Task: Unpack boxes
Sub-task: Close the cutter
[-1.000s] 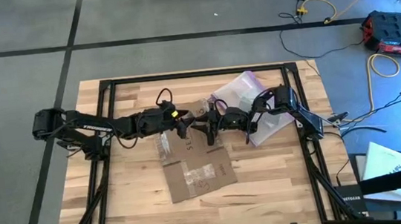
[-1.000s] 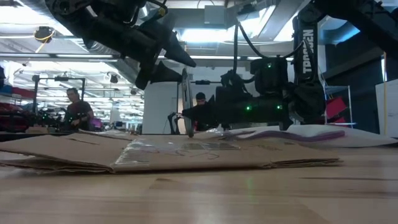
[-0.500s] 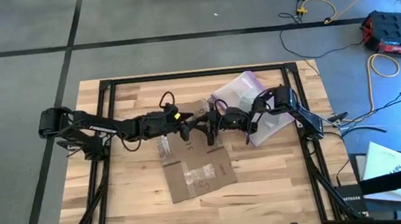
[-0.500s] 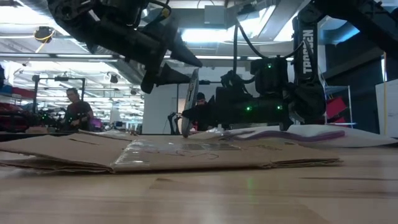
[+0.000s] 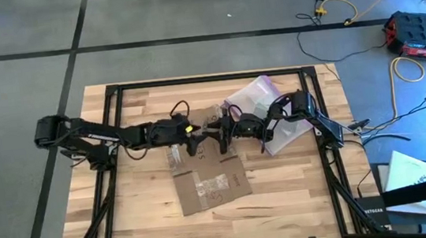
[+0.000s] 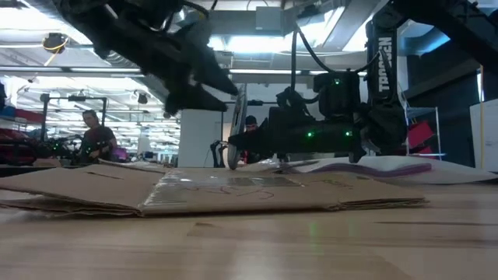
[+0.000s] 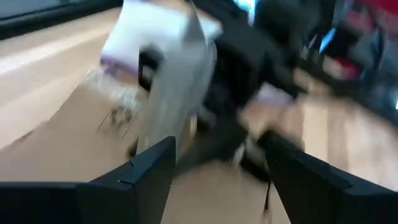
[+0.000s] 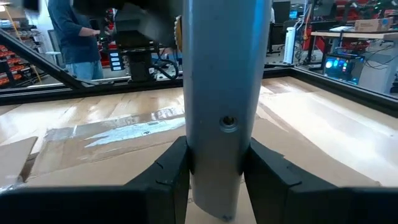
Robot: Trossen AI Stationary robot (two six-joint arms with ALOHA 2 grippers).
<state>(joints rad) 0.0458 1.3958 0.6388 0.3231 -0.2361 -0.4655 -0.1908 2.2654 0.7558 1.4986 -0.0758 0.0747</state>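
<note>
Right gripper (image 8: 214, 180) clenches a grey tool (image 8: 222, 93) (upright); left gripper (image 7: 214, 165) gapes above flattened box (image 5: 207, 175).

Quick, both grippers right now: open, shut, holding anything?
Left gripper: open, holding nothing, above the flattened box.
Right gripper: shut on the grey tool, held upright over the box.

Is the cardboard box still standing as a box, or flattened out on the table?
Flattened. The cardboard box lies spread flat on the table; in the low view it barely rises above the wood.
</note>
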